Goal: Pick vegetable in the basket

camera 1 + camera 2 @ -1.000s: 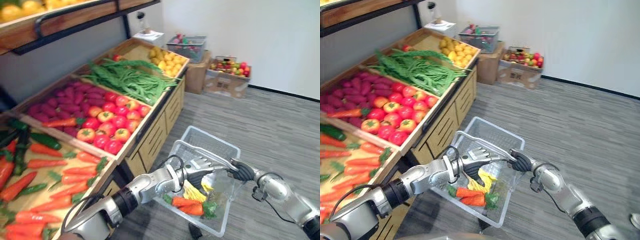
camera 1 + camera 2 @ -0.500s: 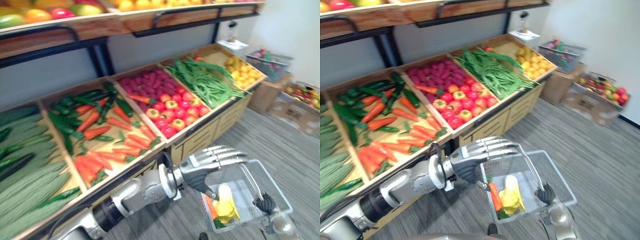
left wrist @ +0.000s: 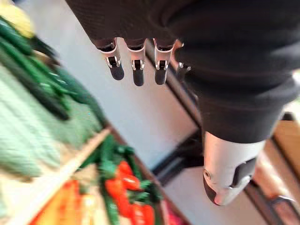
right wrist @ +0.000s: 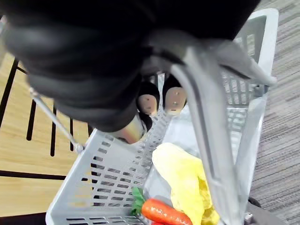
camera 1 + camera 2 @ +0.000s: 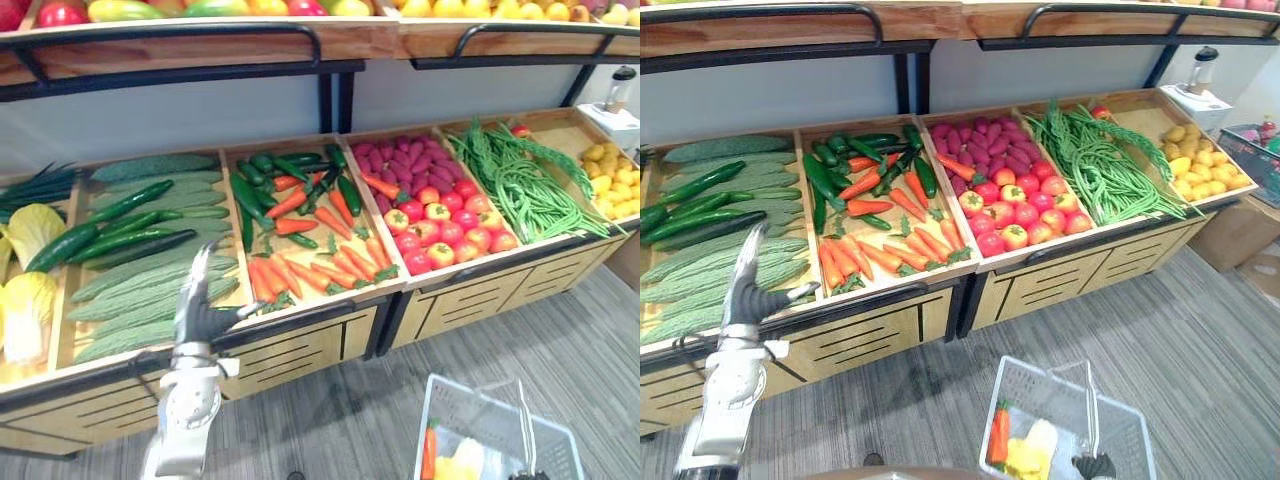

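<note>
Grey carpet floor [image 5: 1160, 330] gave you open room along the whole front of the wooden produce stand [image 5: 890, 305], whose low front lip ran from the cucumbers [image 5: 120, 225] past the carrots [image 5: 310, 270] and tomatoes [image 5: 445, 225] to the green beans [image 5: 520, 180]. An upper shelf [image 5: 200, 45] overhung the back of the bins, so headroom narrowed toward the rear.

Your left hand [image 5: 200, 310] was raised in front of the lip of the cucumber bin, fingers [image 3: 137, 70] straight and apart from the thumb [image 3: 229, 173], holding nothing. Your right hand [image 4: 149, 100] was low at your right, its fingers curled round the basket handle [image 4: 206, 126].

You carried the picked vegetables in the grey mesh basket [image 5: 1040, 375], which hung over the carpet well apart from the stand. One was an orange carrot [image 5: 998, 435] with a green top, lying against the basket's wall. Just beside it lay a pale yellow vegetable [image 5: 1035, 445]; you could not tell what kind.

From the head views you saw the bins and the floor together, but little of the right hand. Your right wrist view showed the clamp on the handle and the carrot [image 4: 164, 213] touching the yellow vegetable [image 4: 180, 176] from close by. Your left wrist view showed the empty fingers with blurred cucumbers and carrots past them.
</note>
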Available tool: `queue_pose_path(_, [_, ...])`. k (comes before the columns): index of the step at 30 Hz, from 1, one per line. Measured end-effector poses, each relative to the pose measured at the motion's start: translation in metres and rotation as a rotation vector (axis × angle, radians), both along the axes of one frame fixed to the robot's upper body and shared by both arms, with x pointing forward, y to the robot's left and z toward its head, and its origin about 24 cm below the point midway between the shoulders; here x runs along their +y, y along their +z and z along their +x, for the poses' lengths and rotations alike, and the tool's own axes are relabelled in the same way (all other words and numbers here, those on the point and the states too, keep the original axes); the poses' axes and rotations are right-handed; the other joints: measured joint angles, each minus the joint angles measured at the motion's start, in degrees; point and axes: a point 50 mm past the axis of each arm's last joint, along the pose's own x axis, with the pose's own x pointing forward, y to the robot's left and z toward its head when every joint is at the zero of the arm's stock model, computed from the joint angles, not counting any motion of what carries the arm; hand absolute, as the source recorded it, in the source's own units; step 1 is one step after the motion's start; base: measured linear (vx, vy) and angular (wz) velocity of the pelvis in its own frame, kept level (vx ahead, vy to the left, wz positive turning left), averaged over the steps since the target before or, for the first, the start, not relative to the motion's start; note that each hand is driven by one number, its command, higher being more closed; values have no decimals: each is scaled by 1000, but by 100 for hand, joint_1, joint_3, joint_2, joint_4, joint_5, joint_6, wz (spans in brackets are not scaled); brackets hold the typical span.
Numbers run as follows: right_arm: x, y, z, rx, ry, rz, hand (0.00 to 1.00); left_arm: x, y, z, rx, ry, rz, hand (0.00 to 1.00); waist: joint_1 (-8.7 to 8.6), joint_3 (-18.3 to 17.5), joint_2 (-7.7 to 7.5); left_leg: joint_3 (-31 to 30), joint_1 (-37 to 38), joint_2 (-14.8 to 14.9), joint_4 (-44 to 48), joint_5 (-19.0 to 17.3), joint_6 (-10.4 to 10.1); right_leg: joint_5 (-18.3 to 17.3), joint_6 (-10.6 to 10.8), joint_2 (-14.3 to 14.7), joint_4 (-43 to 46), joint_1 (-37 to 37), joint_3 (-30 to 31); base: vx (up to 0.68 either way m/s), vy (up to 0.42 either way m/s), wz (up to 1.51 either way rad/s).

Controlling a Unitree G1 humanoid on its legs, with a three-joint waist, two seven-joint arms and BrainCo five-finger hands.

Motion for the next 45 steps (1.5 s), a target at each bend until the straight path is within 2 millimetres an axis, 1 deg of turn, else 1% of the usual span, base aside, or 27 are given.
queue_pose_path(1, [1, -1, -2, 6, -9, 3, 100, 6, -10, -5, 34, 48, -15, 0, -5, -20, 1, -16, -10, -8, 0, 2, 4, -1, -1, -4, -5, -1, -8, 7, 18, 21])
queue_pose_path(2, [3, -2, -5, 10, -27, 5, 100, 18, -33, -15, 115, 163, -51, 0, -10, -94, 16, -107, -57, -27, -2, 15, 22, -1, -1, -13, -33, 3, -71, 22, 11, 17])
queue_pose_path(4, [8, -4, -8, 16, -35, 9, 100, 33, -63, -39, 224, 367, -114, 0, -37, -127, -7, -138, -64, -35, -4, 37, 54, -1, -1, -12, -68, 25, -106, 30, 5, 11])
queue_pose_path(6, [11, -5, -8, 16, -37, 16, 100, 39, -82, -56, 293, 479, -141, 0, -39, -133, -18, -164, -64, -39, -5, 40, 58, -6, -8, -10, -76, 41, -133, 14, -1, 6])
queue_pose_path(8, [18, -7, -6, 13, -43, 24, 100, 47, -113, -89, 428, 639, -202, 0, -112, -137, -19, -235, -56, -52, -6, 40, 59, -9, -13, -10, -119, 114, -196, 12, -3, 13])
queue_pose_path(9, [20, -7, -5, 12, -46, 23, 100, 48, -120, -98, 454, 685, -234, 0, -139, -142, -22, -238, -56, -54, -7, 40, 58, -9, -13, -11, -125, 118, -201, 7, 3, 8])
queue_pose_path(11, [25, -8, -3, 8, -51, 27, 100, 43, -146, -134, 533, 858, -413, 0, -149, -145, -27, -235, -50, -64, -8, 36, 54, -7, -14, -14, -161, 134, -192, 0, 0, 0])
queue_pose_path(12, [26, -8, -3, 8, -53, 27, 100, 41, -153, -143, 555, 899, -460, 0, -153, -145, -26, -230, -44, -65, -8, 35, 53, -6, -14, -14, -162, 137, -184, 0, 3, -4])
queue_pose_path(14, [30, -10, -2, 16, -55, 39, 100, 28, -171, -171, 648, 987, -574, 0, -163, -137, -20, -200, 51, -64, -11, 20, 34, -6, -14, -11, -181, 214, -152, -2, -3, -8])
queue_pose_path(15, [31, -10, -2, 20, -55, 43, 100, 22, -177, -179, 680, 1001, -612, 0, -161, -145, -10, -176, 93, -62, -22, 3, 25, -7, -14, -11, -183, 237, -127, -5, -5, -10])
queue_pose_path(17, [32, -10, 0, 16, -54, 45, 100, 10, -184, -187, 740, 982, -666, 0, -166, -134, 21, -117, 145, -62, -42, -41, -14, -7, -13, -13, -182, 252, -65, -34, -3, -13])
queue_pose_path(18, [32, -11, 0, 16, -55, 46, 100, 2, -189, -191, 784, 942, -691, 0, -172, -142, 46, -111, 146, -64, -45, -44, -15, -10, -13, -17, -186, 251, -55, -47, -3, -9])
queue_pose_path(19, [32, -11, 0, 17, -55, 46, 100, -1, -190, -190, 802, 919, -701, 0, -174, -148, 58, -106, 146, -64, -45, -45, -16, -11, -14, -18, -190, 250, -48, -42, -7, -6])
queue_pose_path(20, [33, -11, 1, 16, -53, 48, 100, -7, -194, -189, 849, 857, -727, 0, -178, -159, 80, -86, 157, -63, -46, -49, -19, -12, -13, -17, -191, 245, -16, -25, -6, -7])
queue_pose_path(25, [33, -11, 4, 12, -41, 51, 100, -24, -202, -186, 982, 675, -769, 0, -187, -156, 115, 28, 233, -60, -47, -89, -29, -12, -12, -14, -183, 243, 98, -19, -8, -12])
queue_pose_path(30, [37, -11, 6, 15, -1, 60, 100, -27, -204, -178, 1072, 505, -724, 0, -253, -156, 116, 57, 236, -65, -47, -113, -34, -21, 0, -15, -184, 222, 142, -2, -6, -4])
queue_pose_path(33, [38, -11, 8, 9, 5, 71, 100, -28, -205, -176, 1089, 463, -719, 0, -299, -156, 117, 63, 239, -67, -46, -120, -36, -27, 2, -15, -184, 221, 150, 2, -6, -1])
queue_pose_path(36, [38, -11, 10, 5, 5, 81, 100, -29, -205, -175, 1102, 434, -714, 0, -289, -123, 111, 184, 348, -61, -8, -147, -2, -29, -2, -10, -145, 241, 270, 12, -11, -19])
queue_pose_path(37, [38, -11, 10, 2, 3, 87, 100, -29, -205, -175, 1104, 428, -713, 0, -293, -61, 58, 242, 390, -51, 111, -251, 5, -57, -17, -25, -60, 250, 355, 13, 13, -28])
queue_pose_path(38, [37, -10, 12, -14, -24, 95, 100, -28, -204, -169, 1097, 409, -711, 0, -312, 84, 64, 244, 314, 13, 618, -539, 12, -136, -32, -77, 171, 260, 411, 10, 15, -25])
queue_pose_path(39, [36, -10, 13, -20, -40, 96, 100, -29, -204, -165, 1093, 393, -710, 0, -320, 154, 72, 244, 264, 56, 889, -697, 21, -177, -38, -99, 296, 249, 454, -30, 32, -22])
queue_pose_path(40, [35, -10, 12, -27, -67, 98, 100, -29, -204, -159, 1087, 371, -706, 0, -344, 206, 101, 295, 84, 151, 1388, -968, 39, -208, -38, -124, 512, 121, 599, -59, 54, -48])
queue_pose_path(41, [36, -10, 13, -36, -77, 105, 100, -29, -203, -156, 1085, 357, -698, 0, -330, 223, 98, 479, -50, 230, 1680, -1178, 40, -193, -28, -126, 681, -115, 833, -72, 72, -67])
queue_pose_path(42, [37, -10, 14, -46, -85, 110, 100, -29, -203, -156, 1086, 352, -693, 0, -327, 246, 81, 604, -82, 255, 1762, -1263, 40, -138, -12, -123, 746, -228, 981, -85, 110, -111])
queue_pose_path(43, [40, -9, 19, -70, -85, 117, 100, -29, -204, -156, 1092, 355, -697, 0, -329, 320, 97, 904, -55, 325, 1811, -1371, 77, 136, -128, -50, 751, -412, 1223, -116, 133, -120])
queue_pose_path(44, [43, -8, 23, -85, -85, 123, 100, -29, -204, -155, 1086, 366, -710, 0, -346, 362, 134, 1125, -49, 393, 1811, -1410, 135, 526, -303, 63, 628, -534, 1285, -190, 192, -151])
queue_pose_path(45, [46, -8, 29, -102, -79, 131, 100, -29, -204, -152, 1077, 365, -714, 0, -340, 419, 180, 1369, -21, 444, 1731, -1391, 204, 1156, -394, 220, 281, -625, 1277, -202, 142, -179])
